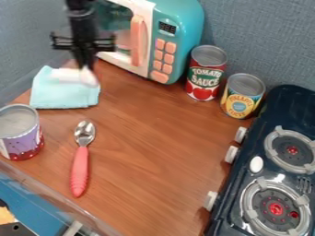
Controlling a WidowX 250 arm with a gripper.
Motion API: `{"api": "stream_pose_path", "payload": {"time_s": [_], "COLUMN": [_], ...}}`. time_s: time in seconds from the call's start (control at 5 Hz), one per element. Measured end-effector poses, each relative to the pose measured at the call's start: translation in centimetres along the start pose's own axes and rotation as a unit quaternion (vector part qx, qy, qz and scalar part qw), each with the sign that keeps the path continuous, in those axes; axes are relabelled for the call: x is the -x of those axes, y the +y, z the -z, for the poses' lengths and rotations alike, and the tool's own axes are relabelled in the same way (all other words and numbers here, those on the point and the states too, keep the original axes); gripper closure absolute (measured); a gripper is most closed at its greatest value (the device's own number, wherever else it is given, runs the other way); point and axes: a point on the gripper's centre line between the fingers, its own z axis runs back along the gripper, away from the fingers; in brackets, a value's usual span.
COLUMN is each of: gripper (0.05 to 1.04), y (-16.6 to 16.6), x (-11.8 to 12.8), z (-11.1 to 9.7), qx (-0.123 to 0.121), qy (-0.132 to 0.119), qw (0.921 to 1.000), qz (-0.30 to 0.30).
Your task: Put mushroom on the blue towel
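The black gripper [85, 66] hangs at the upper left, in front of the toy microwave's left side. Its narrow lower end is shut on a whitish mushroom [75, 77], which is blurred. This mushroom overlaps the upper part of the folded light-blue towel [64, 97], its right end reaching to the towel's right edge. Whether it touches the cloth or hangs just above it, I cannot tell.
A teal microwave [178, 14] stands behind at the right of the arm. Two cans, a tomato one [206, 76] and a yellow one [242, 99], stand near the wall. A purple can [21, 133], a pink-handled spoon [80, 168] and a dark stove [249, 198] lie nearer.
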Motion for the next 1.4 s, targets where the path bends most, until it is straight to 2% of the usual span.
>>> {"api": "stream_pose_path", "payload": {"time_s": [0.2, 0.4, 0.6, 0.8, 1.0, 1.2, 1.4], "gripper": [1.0, 0.974, 0.788, 0.492, 0.191, 0.073, 0.077], "y": [1.6, 2.6, 2.7, 2.6, 2.5, 2.0, 2.2], "x": [0.0, 0.4, 0.5, 0.1, -0.4, -0.8, -1.0], "z": [1.1, 2.5, 2.4, 1.6, -1.4, -4.6, -4.9], "qx": [-0.022, -0.031, -0.032, -0.029, -0.021, -0.003, -0.003], "qy": [0.004, 0.017, 0.021, 0.01, -0.015, -0.032, -0.036], "qw": [0.9996, 0.999, 0.9988, 0.9991, 0.9991, 0.9992, 0.9991], "qz": [-0.017, -0.027, -0.032, -0.03, -0.033, -0.022, -0.021]}}
